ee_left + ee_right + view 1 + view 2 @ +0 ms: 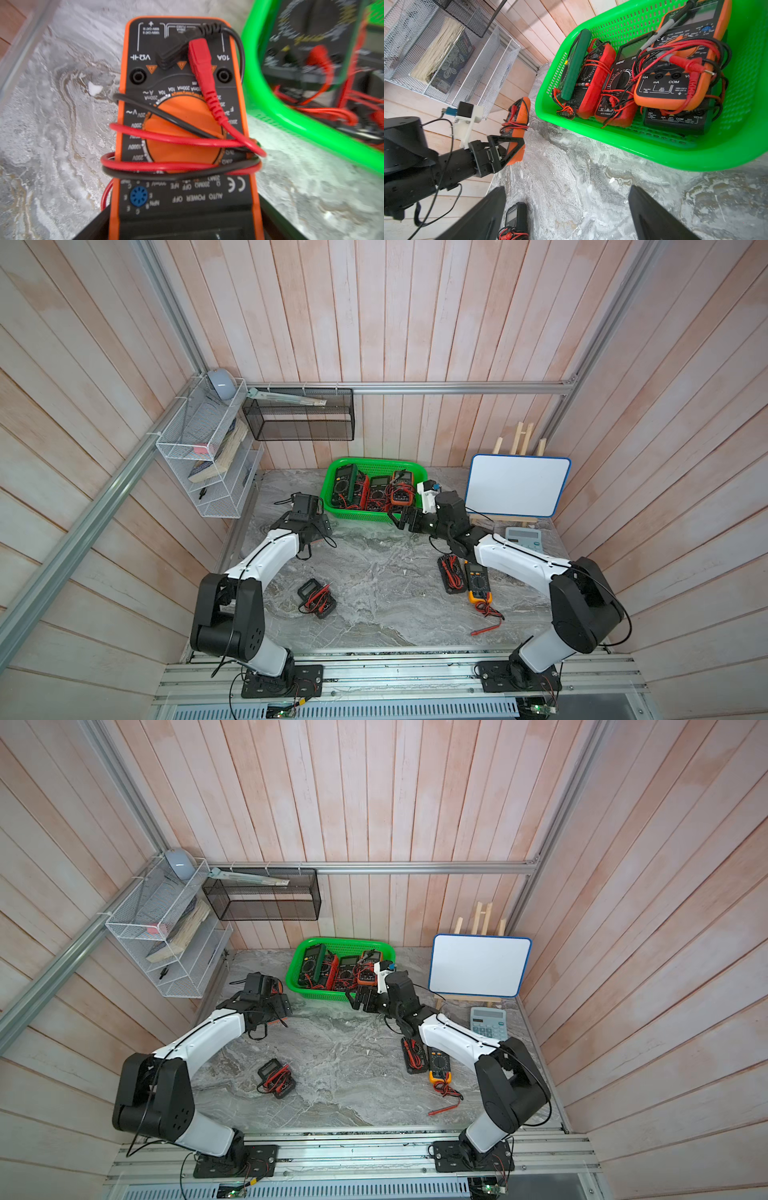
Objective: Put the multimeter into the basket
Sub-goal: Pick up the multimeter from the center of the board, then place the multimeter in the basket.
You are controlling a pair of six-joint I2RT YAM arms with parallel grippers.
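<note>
The left jaws clamp the display end of the multimeter point(182, 116), its leads point(178, 142) wound round it. It juts out from them just beside the basket point(291, 118), outside the rim. The right jaws gape wide and empty over the bench point(571, 182), near the basket's front.

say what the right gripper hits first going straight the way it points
Likely the bare marble tabletop in front of the green basket; the open right gripper points there, depth unclear.
</note>
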